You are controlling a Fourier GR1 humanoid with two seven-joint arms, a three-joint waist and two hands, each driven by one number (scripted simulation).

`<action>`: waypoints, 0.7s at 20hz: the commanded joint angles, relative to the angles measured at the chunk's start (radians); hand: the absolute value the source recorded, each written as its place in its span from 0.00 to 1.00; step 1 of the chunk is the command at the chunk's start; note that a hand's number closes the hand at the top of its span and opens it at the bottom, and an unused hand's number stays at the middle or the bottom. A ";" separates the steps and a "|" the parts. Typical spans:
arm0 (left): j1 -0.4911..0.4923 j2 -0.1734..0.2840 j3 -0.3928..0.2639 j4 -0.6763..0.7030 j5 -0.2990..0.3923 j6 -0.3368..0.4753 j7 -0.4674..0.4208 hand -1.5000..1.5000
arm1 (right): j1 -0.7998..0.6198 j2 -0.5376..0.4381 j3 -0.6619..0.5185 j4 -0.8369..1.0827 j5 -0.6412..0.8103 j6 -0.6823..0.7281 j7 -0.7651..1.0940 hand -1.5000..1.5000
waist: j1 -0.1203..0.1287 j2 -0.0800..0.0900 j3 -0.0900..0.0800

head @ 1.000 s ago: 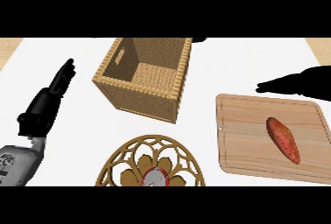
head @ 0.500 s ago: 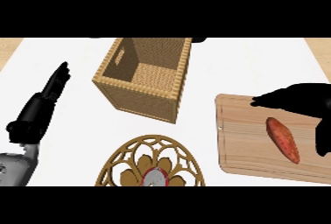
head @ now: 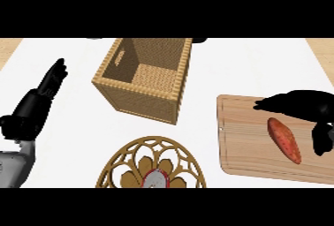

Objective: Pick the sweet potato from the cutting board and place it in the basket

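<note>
Potato (head: 284, 140) | on board (head: 248, 150), just under right hand (head: 300, 105) fingers (head: 269, 104), open, holding nothing | left hand (head: 39, 99) resting open | risk: rounded potato rolls aside if fingers close off-centre | basket (head: 146, 77) well left

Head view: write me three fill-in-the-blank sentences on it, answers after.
1. The sweet potato lies on the ____.
2. The basket holds ____.
3. The ____ hand is over the board; the other hand rests at the left edge.

Missing: cutting board; nothing; right
</note>
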 commanded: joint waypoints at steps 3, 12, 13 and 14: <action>-0.006 -0.073 -0.012 0.035 -0.071 0.011 -0.002 0.50 | 0.030 0.026 -0.024 0.050 0.087 -0.044 -0.123 0.00 | -0.006 -0.001 0.000; 0.021 -0.090 0.042 0.026 -0.095 -0.044 -0.032 0.50 | 0.096 0.123 -0.050 0.120 0.173 -0.118 -0.147 0.00 | -0.004 0.000 0.000; 0.005 -0.068 0.089 0.053 -0.059 -0.078 -0.034 0.50 | 0.128 0.115 -0.056 0.074 0.173 -0.096 -0.134 0.00 | -0.008 -0.001 0.000; -0.038 -0.069 0.082 0.044 -0.086 -0.083 0.017 0.50 | 0.107 0.129 -0.088 0.068 0.180 -0.062 -0.115 0.00 | -0.008 -0.002 0.000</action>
